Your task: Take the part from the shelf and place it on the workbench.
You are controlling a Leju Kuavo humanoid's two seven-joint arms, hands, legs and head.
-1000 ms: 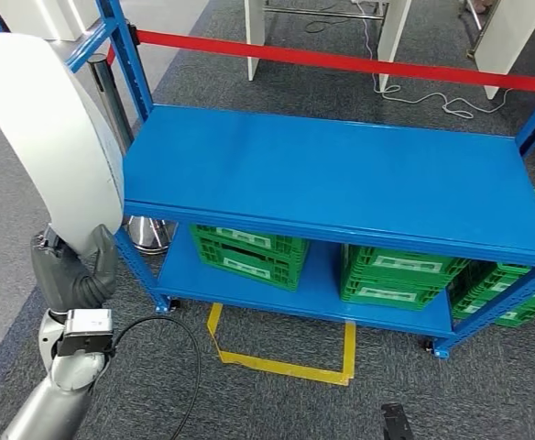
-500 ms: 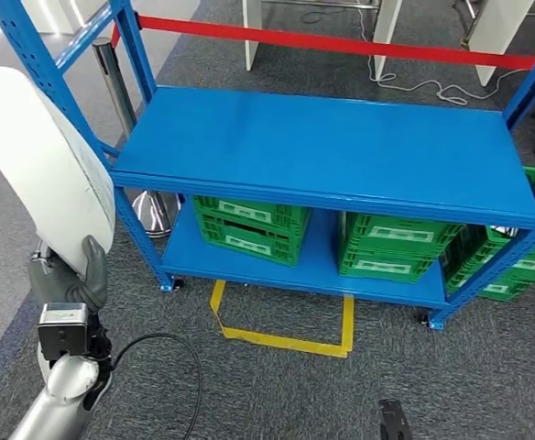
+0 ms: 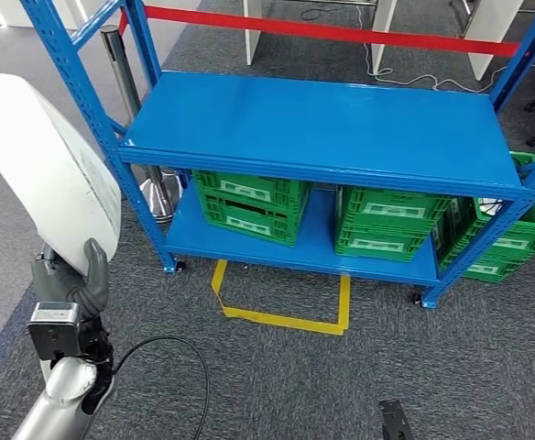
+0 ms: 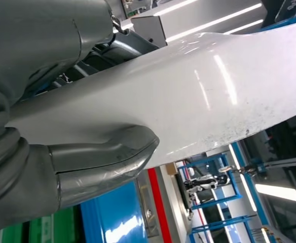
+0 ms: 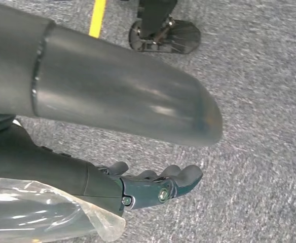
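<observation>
Head view: the left robot hand (image 3: 71, 284) grips the white part (image 3: 43, 174) by its lower edge, off the blue shelf (image 3: 320, 128). Carrying it well means keeping it upright, clear of the shelf posts. The right robot hand (image 5: 154, 185) hangs empty, fingers loosely apart.

Green crates (image 3: 252, 208) sit side by side on the lower blue level, with another green crate (image 3: 514, 247) just right of the frame. A yellow tape outline (image 3: 282, 302) marks the grey carpet (image 3: 458, 367) nearer. A red barrier tape (image 3: 333, 31) stretches across the far side, a silver post (image 3: 130, 101) standing far left.
</observation>
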